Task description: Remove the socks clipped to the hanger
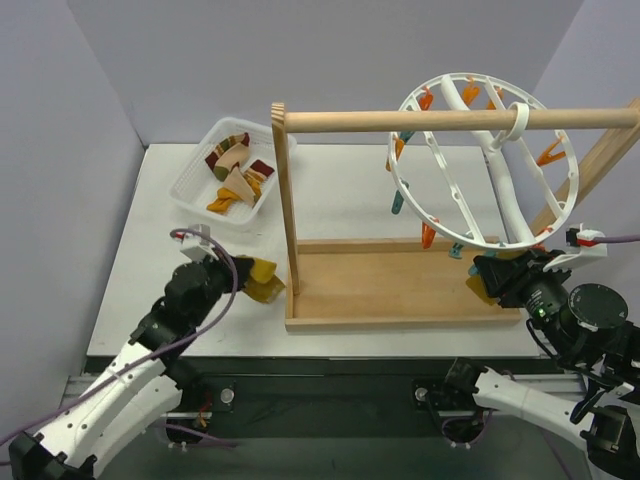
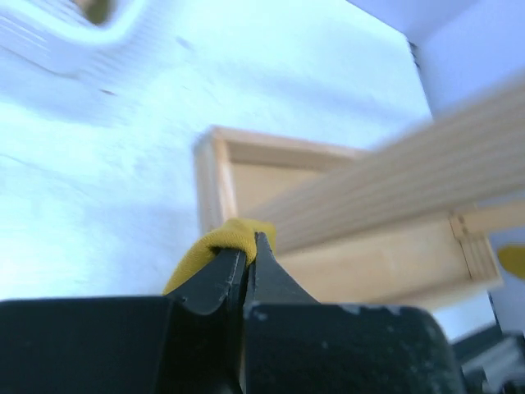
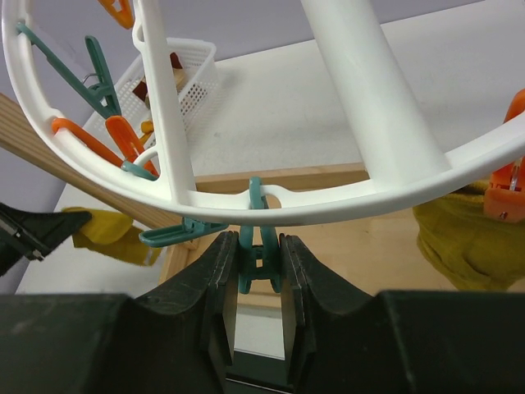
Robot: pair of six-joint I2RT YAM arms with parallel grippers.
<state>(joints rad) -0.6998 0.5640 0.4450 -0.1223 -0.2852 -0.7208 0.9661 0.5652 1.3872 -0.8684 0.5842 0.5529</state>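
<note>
At the near left, the left end effector [image 1: 243,272] is closed tight on a mustard-yellow fabric sock [image 1: 265,281]. The left wrist view shows its two fingertips [image 2: 232,267] pressed together with a fold of the cloth bulging out above them. This sock hangs over the white counter [image 1: 140,300], just beside the near-left corner of the light wooden rod-and-base rack [image 1: 400,285]. I cannot tell whether it touches the counter.

At the near right, the right end effector [image 3: 259,246] is narrowed onto a teal plastic clip [image 3: 256,201], one finger on each side of its handles. The clip hangs from the lowest arc of the large white plastic ring-shaped hanger [image 3: 369,201]. Just to the right on that same arc, an orange plastic clip [image 3: 502,193] holds a second mustard sock [image 3: 467,242], which droops over the rack's base next to the end effector.

Farther back, the hanger rises tilted — its hook looped over the rack's horizontal wooden rod [image 1: 400,121] toward the right end. More orange and teal clips around the ring hang with nothing in them.

At the far left of the counter stands a white mesh plastic basket [image 1: 192,170], well apart from the hanger. In it lies a loose heap of striped and mustard socks [image 1: 236,172].
</note>
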